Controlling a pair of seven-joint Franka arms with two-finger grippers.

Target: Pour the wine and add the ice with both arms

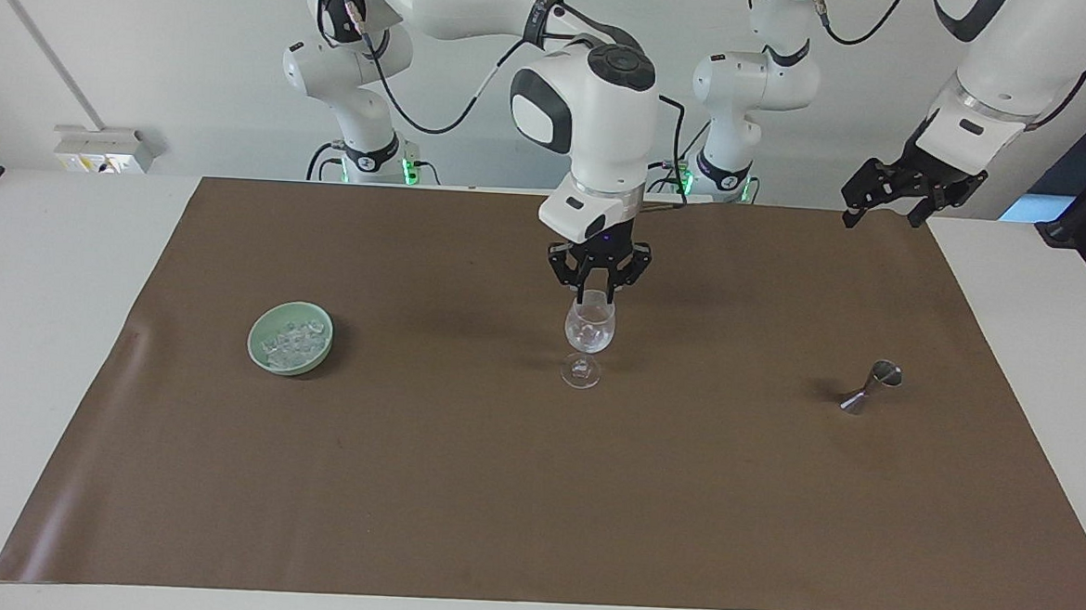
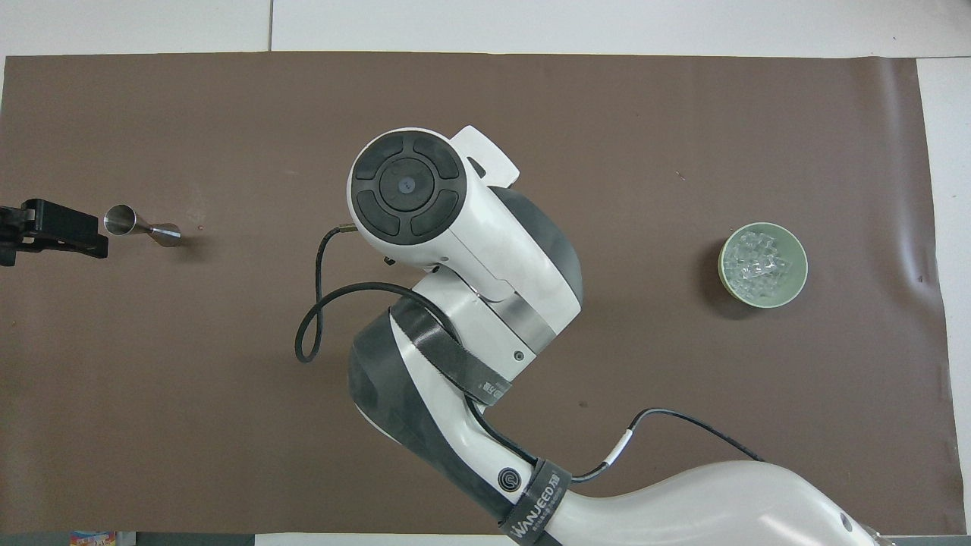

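At the facing frame's centre the right claw (image 1: 597,292) hangs just over the wine glass (image 1: 589,330), fingers slightly parted, ice (image 1: 292,341) sits in the green bowl (image 1: 262,357) at centre-left, and the left claw (image 1: 887,209) waits spread wide at upper right

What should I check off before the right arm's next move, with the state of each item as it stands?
1. Right gripper directly over the wine glass: ok.
2. Wine glass upright on the brown mat: ok.
3. Ice cube inside the glass: cannot tell.
4. Ice remaining in the green bowl: ok.
5. Left gripper open, waiting clear above the mat's edge: ok.
6. Jigger standing upright on the mat: ok.
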